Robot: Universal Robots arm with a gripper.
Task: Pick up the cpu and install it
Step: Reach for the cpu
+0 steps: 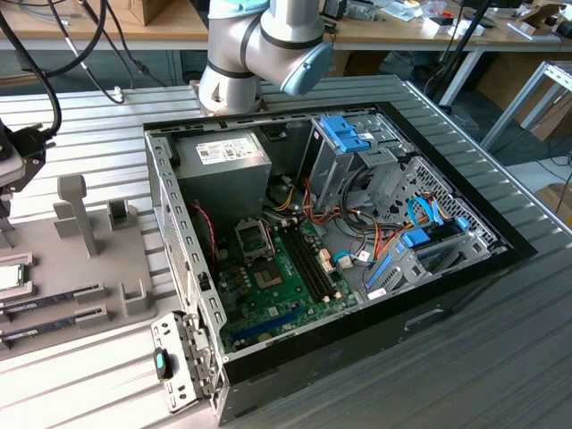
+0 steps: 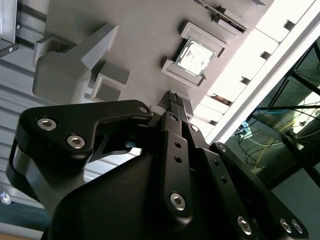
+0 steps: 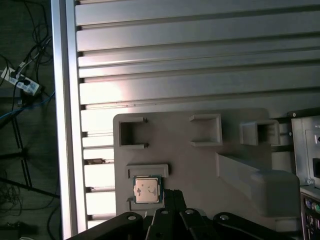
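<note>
The cpu (image 3: 147,190) is a small square chip with a silver top and green rim. It lies flat in a raised frame on the grey holder plate (image 3: 200,165), which sits on the slatted table. It also shows in the second wrist view (image 2: 195,55) and at the exterior view's left edge (image 1: 11,277). My gripper (image 2: 178,98) hovers above the plate with its black fingers pressed together, empty. The fingertips (image 3: 172,196) sit just beside the chip, apart from it. The motherboard's cpu socket (image 1: 253,238) lies inside the open computer case (image 1: 357,223).
Two long memory sticks (image 1: 49,299) lie in slots on the holder plate, beside grey upright posts (image 1: 76,214). A grey power supply (image 1: 223,161), drive cages and cable bundles crowd the case. The arm's base (image 1: 259,45) stands behind it.
</note>
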